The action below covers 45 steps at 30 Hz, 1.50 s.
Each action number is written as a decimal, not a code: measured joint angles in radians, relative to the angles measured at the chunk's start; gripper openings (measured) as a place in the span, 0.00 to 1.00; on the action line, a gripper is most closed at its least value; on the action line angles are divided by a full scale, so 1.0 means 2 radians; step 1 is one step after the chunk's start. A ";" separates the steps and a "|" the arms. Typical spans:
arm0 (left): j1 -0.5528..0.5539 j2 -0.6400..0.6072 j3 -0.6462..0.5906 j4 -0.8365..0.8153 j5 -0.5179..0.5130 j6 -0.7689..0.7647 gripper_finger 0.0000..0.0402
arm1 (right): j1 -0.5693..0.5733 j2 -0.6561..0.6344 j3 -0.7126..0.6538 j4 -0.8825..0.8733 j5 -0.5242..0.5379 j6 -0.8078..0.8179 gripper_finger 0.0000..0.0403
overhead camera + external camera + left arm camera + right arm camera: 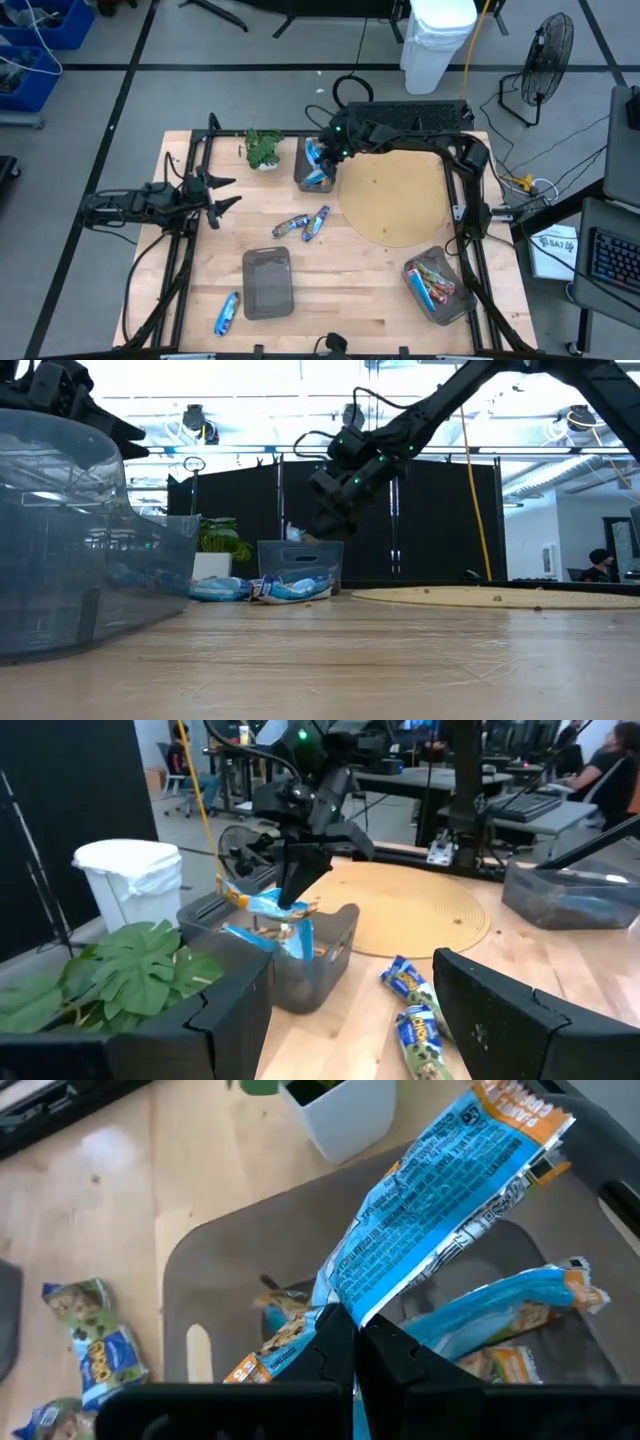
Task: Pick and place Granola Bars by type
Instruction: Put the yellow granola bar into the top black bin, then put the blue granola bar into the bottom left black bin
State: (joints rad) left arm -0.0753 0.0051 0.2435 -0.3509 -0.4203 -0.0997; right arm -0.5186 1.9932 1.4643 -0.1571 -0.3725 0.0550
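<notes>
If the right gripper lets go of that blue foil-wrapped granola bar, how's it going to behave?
The blue foil-wrapped granola bar, pinched by one end in the right gripper, stands out straight, so it is probably fairly stiff and light. Its crinkled glossy wrapper looks slippery. It would likely drop flat among the bars in the dark grey plastic bin, not roll.

A grey floor crossed by black tape lines (120,95) surrounds the table, with a white lined waste bin (437,42) and a black floor fan (545,55) on the far right, black curtain panels (430,520) beyond, bright ceiling lights overhead.
</notes>
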 joint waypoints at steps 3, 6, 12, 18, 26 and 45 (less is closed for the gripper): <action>0.000 0.000 0.000 0.002 -0.001 0.005 0.68 | 0.000 0.012 0.000 0.014 -0.002 0.005 0.00; 0.000 0.000 0.000 0.002 -0.001 0.004 0.68 | 0.001 0.024 0.000 0.021 -0.014 0.006 0.00; 0.000 0.000 0.000 -0.004 0.006 -0.009 0.68 | 0.008 0.032 0.000 0.025 -0.013 -0.002 0.07; 0.000 0.001 0.000 -0.014 0.005 -0.020 0.68 | 0.014 0.031 0.000 0.032 -0.012 -0.006 0.27; 0.000 0.001 0.000 -0.014 0.024 -0.049 0.68 | 0.019 -0.013 -0.001 0.024 -0.055 -0.004 0.40; 0.000 0.001 0.000 -0.014 0.053 -0.069 0.68 | 0.273 -0.210 -0.165 0.030 0.076 -0.193 0.34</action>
State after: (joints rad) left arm -0.0756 0.0063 0.2440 -0.3782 -0.3149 -0.2371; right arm 0.0280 1.5726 1.1345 -0.0965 -0.2211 -0.3317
